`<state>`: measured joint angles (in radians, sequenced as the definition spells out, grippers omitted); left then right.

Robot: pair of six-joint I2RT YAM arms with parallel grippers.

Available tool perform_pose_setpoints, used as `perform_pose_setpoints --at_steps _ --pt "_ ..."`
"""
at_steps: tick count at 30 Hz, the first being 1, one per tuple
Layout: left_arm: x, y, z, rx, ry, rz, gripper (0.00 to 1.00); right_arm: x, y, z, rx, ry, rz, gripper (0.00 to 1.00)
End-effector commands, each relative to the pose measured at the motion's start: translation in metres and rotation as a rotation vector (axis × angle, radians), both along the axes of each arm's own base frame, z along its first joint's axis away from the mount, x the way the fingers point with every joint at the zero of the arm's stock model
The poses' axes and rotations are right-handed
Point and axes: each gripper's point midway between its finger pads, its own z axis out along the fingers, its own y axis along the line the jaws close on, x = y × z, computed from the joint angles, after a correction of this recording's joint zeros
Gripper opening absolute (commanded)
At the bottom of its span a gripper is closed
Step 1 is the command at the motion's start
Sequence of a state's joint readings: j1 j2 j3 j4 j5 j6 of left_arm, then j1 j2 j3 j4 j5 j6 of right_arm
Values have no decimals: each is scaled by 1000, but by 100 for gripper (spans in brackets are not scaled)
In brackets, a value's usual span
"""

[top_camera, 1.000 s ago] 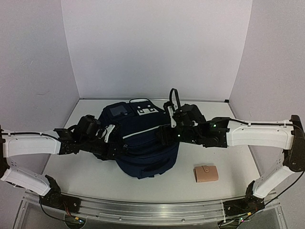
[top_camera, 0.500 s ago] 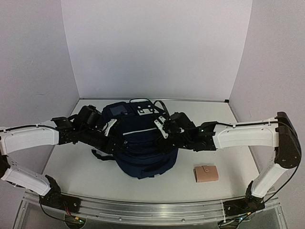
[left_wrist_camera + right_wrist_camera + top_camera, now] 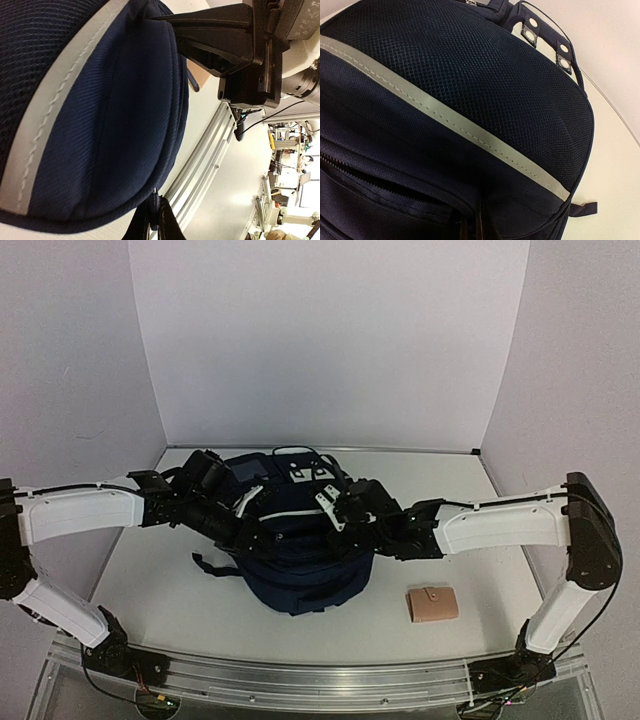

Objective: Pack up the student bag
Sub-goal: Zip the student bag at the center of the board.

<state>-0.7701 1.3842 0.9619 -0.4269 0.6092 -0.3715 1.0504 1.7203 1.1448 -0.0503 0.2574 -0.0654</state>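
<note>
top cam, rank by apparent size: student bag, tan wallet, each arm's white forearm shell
1. student bag: largest by far.
2. right arm's white forearm shell and left arm's white forearm shell: look about alike, so not ranked against each other.
3. tan wallet: smallest.

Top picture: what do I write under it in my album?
Left gripper and right gripper pinch the student bag, tan wallet beside it.
</note>
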Motion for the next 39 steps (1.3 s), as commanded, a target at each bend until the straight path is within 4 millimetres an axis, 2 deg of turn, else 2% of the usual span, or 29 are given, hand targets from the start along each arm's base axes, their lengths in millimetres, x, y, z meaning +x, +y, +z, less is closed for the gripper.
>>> perform_pose_setpoints --at_steps 1,7,11,12,15,19,23,25,29,32,35,39 --pt "-15 -39 36 -132 10 -122 0 -5 33 29 200 17 17 0" --pt "-12 -64 30 -135 26 -84 0 -7 35 31 266 39 -1 0" --pt "-3 -66 26 -149 40 -6 1 -7 30 35 298 47 -34 2" --pt "-2 -63 24 -145 45 14 3 -8 27 36 307 50 -44 6" --pt "1 -53 19 -112 49 85 23 -11 18 42 342 66 -70 25" --pt "-1 -34 21 -92 50 150 34 -22 0 54 397 108 -110 47" --pt "6 -6 25 -68 40 240 43 -29 -15 70 449 147 -165 60" --pt "12 7 29 -78 41 287 50 -35 -18 75 464 181 -188 62" --pt "30 30 31 -119 69 394 64 -47 -7 84 516 251 -217 63" --pt "41 41 21 -133 114 467 70 -56 10 77 530 322 -210 57" --pt "45 43 13 -133 125 504 74 -70 32 66 512 370 -177 52" --pt "50 46 3 -121 132 540 80 -80 50 48 460 403 -150 47"
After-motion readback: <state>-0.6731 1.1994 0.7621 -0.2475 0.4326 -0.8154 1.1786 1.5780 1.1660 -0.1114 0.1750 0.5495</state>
